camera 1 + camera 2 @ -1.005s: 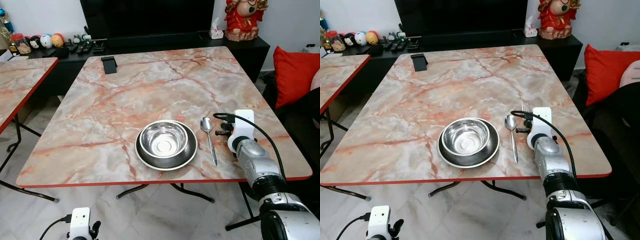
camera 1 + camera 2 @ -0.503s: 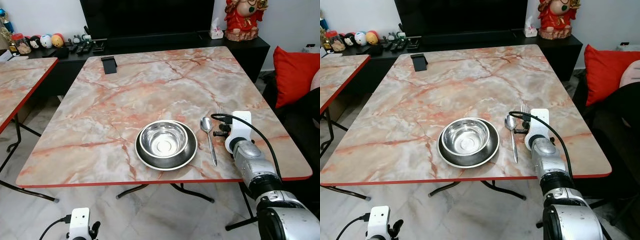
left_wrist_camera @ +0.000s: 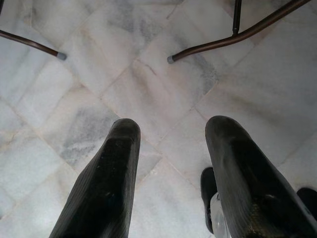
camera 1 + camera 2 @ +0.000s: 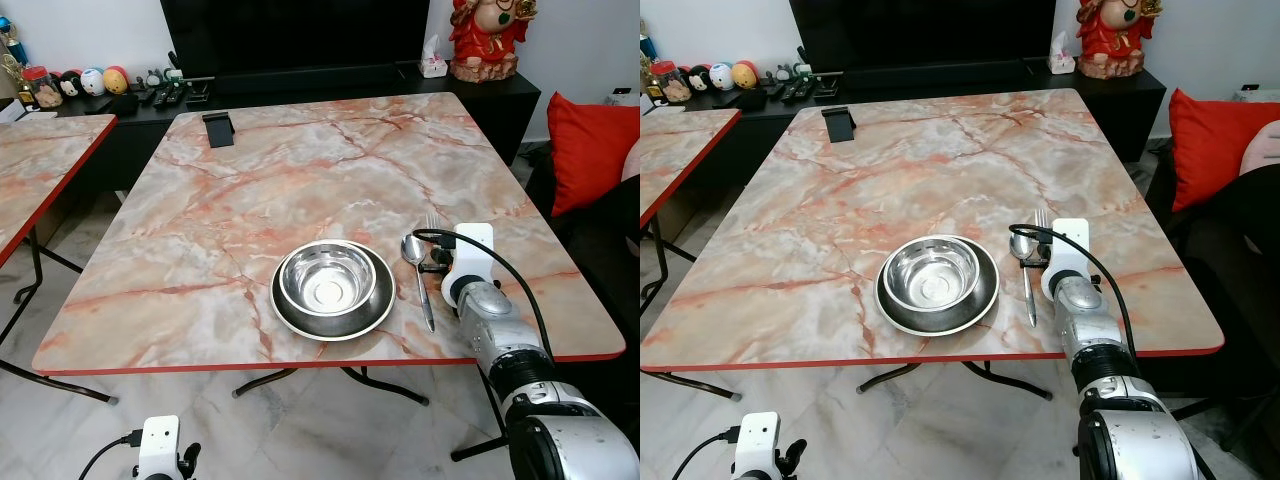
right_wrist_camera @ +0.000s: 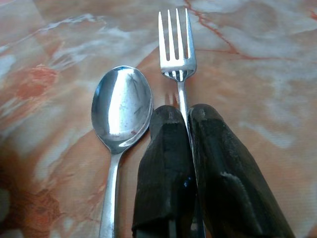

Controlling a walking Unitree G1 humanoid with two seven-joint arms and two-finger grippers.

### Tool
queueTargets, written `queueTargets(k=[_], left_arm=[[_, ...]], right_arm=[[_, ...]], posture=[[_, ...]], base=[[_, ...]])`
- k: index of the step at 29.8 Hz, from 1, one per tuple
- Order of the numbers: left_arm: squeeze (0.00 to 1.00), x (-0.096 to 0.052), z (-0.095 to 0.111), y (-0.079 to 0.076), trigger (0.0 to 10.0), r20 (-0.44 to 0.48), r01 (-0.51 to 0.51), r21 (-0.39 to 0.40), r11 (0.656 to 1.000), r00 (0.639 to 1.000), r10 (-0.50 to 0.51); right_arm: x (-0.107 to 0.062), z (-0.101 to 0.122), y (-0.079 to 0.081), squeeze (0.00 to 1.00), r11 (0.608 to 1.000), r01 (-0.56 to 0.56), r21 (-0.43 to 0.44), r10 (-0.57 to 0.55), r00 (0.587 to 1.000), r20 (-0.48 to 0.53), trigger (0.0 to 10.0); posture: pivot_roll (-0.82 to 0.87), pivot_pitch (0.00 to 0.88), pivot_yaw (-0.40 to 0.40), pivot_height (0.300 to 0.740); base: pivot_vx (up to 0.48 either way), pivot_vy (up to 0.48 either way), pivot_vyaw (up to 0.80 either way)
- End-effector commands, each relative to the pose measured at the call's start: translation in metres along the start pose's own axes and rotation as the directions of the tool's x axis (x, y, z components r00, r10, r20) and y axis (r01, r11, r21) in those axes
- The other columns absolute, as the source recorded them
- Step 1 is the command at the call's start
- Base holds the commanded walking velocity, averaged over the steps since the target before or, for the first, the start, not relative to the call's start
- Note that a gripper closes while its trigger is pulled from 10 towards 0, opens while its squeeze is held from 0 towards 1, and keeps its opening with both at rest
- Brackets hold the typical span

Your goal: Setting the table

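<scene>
On the table, the bowl sat on its plate, the spoon at its three o'clock. Our right gripper pinched the fork beside the spoon, unreleased; we judged the setting nearly done. Our left gripper hung spread.

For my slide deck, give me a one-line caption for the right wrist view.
Right gripper shut on a fork, holding it beside the spoon on the marble-patterned table.

Fork handle hidden between jaws — spoon handle cut off.
</scene>
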State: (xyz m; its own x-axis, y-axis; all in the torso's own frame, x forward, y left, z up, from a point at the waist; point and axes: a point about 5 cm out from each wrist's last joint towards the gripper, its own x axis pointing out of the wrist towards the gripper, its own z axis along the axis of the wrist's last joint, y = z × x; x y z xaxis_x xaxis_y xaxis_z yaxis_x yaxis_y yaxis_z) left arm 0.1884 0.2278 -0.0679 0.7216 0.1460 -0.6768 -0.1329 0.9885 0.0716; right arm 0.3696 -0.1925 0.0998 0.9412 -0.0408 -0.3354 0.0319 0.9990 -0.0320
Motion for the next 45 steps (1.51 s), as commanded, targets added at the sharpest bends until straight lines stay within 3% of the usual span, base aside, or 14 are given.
queueTargets(k=[1, 32, 33, 45], left_arm=[[0.00, -0.001, -0.002, 0.004, 10.0, -0.015, -0.017, -0.012, 1.000, 1.000, 0.017], [0.00, 0.001, 0.004, 0.001, 10.0, 0.010, -0.008, -0.004, 1.000, 1.000, 0.008], [0.00, 0.002, 0.005, 0.001, 10.0, 0.011, -0.009, -0.004, 1.000, 1.000, 0.009], [0.00, 0.002, 0.007, 0.000, 10.0, 0.020, -0.006, 0.001, 1.000, 1.000, 0.006]], right_arm=[[0.001, 0.001, 0.003, 0.00, 1.000, 0.000, -0.014, 0.000, 1.000, 0.001, 10.0], [-0.003, -0.013, -0.001, 0.00, 0.999, 0.034, -0.039, -0.035, 0.999, -0.027, 10.0], [-0.003, -0.013, 0.000, 0.60, 0.999, 0.033, -0.037, -0.034, 0.999, -0.026, 10.0], [-0.003, -0.013, 0.000, 0.60, 0.999, 0.032, -0.036, -0.033, 0.999, -0.025, 10.0]], posture=[[-0.08, 0.000, 0.079, 0.714], [-0.08, 0.000, 0.086, 0.714], [-0.08, 0.000, 0.086, 0.714], [-0.08, 0.000, 0.087, 0.714]], base=[[0.000, 0.000, 0.00], [0.000, 0.000, 0.00], [0.000, 0.000, 0.00], [0.000, 0.000, 0.00]])
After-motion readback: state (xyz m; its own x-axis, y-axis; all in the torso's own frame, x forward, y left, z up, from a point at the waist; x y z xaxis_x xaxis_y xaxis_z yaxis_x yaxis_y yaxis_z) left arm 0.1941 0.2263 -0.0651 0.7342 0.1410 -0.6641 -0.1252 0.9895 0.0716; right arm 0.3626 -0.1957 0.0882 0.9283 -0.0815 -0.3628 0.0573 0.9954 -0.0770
